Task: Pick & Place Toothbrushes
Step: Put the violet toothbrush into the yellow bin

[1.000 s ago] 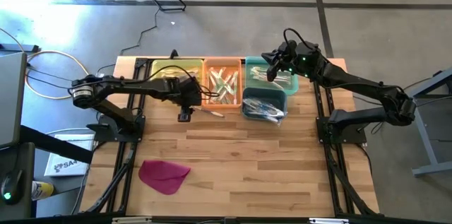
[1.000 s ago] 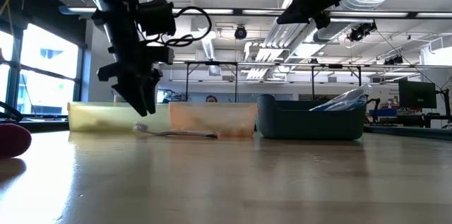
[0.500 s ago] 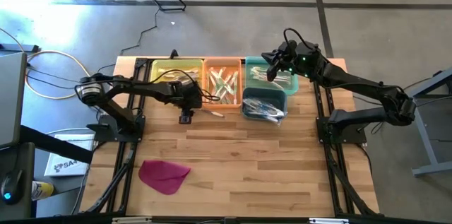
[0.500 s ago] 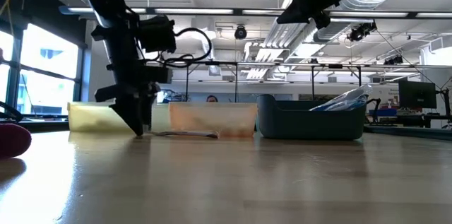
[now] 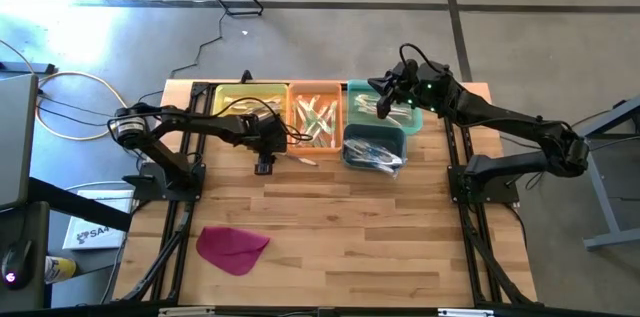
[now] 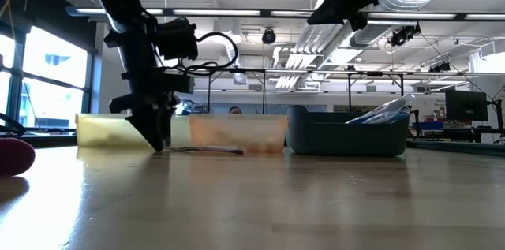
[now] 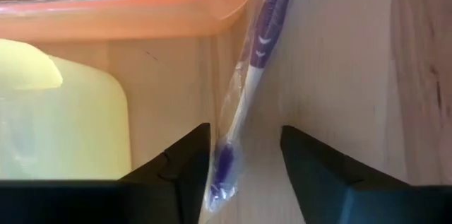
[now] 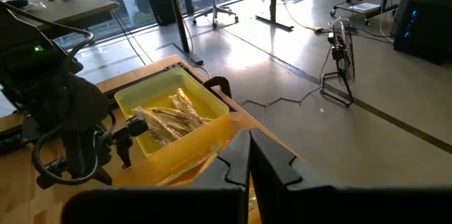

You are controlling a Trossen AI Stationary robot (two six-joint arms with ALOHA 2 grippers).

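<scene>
At twelve o'clock on the bench (image 5: 330,217), the left tool (image 7: 244,174) has been lowered, fingers spread astride a toothbrush (image 7: 244,104) beside the orange bin (image 7: 141,19); grasp judged imminent. Right tool (image 8: 248,155) clenched, empty.

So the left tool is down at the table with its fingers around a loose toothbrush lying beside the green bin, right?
Not quite: the toothbrush between the left tool's fingers lies beside the orange bin, as the left wrist view shows.
</scene>
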